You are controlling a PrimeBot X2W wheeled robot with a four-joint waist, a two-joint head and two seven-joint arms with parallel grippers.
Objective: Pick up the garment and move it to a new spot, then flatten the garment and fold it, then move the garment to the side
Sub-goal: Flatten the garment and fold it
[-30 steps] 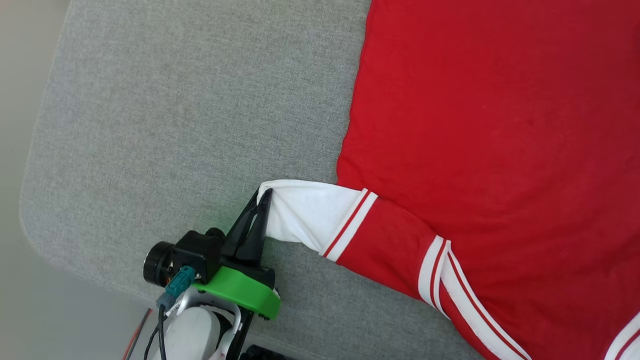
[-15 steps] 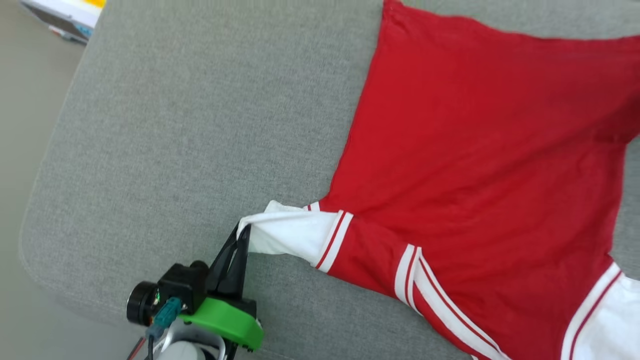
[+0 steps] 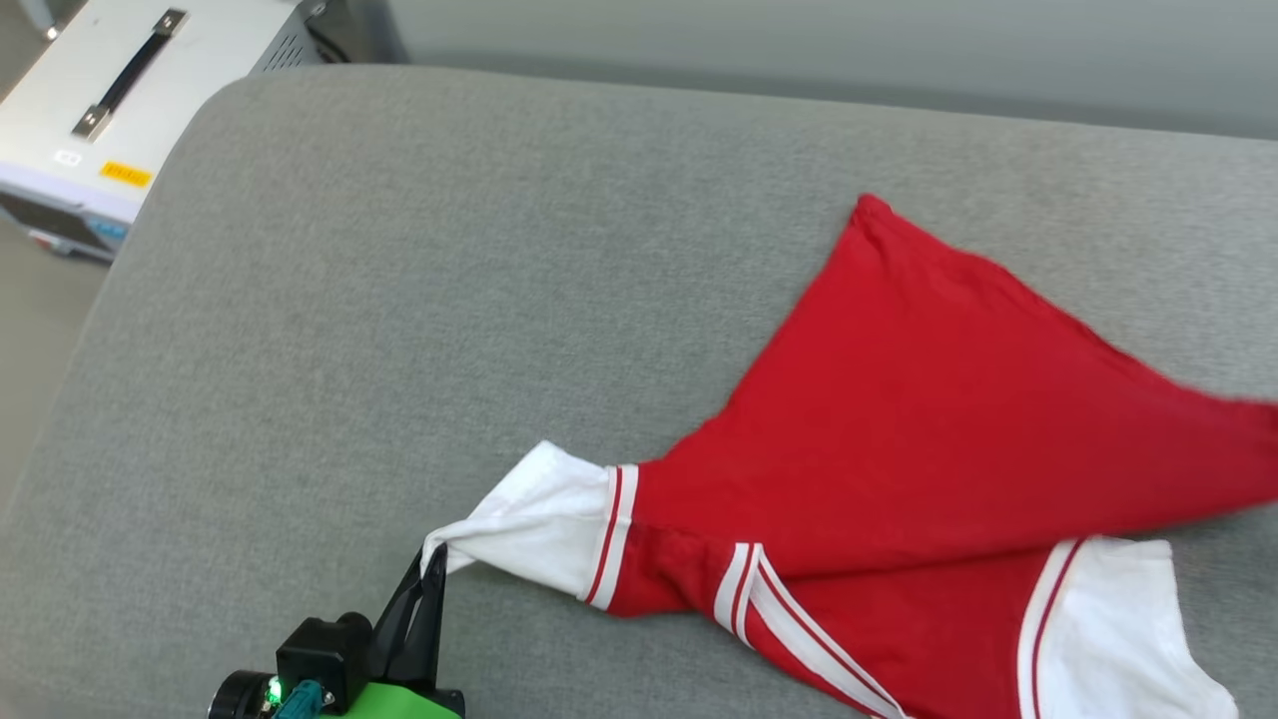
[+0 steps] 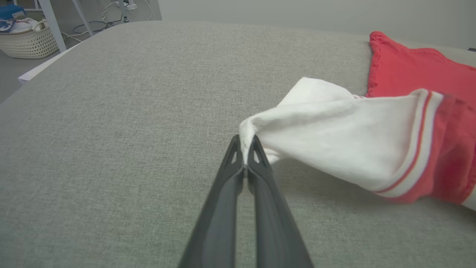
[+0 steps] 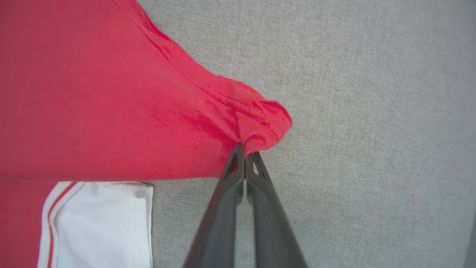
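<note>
Stretching the garment [image 3: 949,429] between two small pinches is the biggest hazard: it lies red back up on the grey cushion [image 3: 399,300], toward four o'clock in the head view, and each hold is only a nip of cloth. The left gripper [image 3: 435,559], at seven o'clock, is clamped tight on the very tip of the white sleeve [image 3: 529,519], drawing it into a taut cone; the right gripper [image 5: 244,150] is likewise fully closed on a bunched red hem corner [image 5: 267,123]. A harder pull, I judge, could slide either edge out of the fingers and let the shirt slump into a heap. A lesser risk is uneven pulling, which would twist the body and trap creases; the other sleeve [image 3: 1108,619], at four o'clock, lies against a folded-over red flap. The cushion is broad, woven and round-cornered, and it looks grippy enough to ruck dragged fabric. Beyond it a pale wall [image 3: 799,40] runs along twelve o'clock, a white case [image 3: 190,70] with a black handle stands at ten o'clock, and the left wrist view shows a woven basket [image 4: 26,39] and floor cables [image 4: 100,22] at eleven.
</note>
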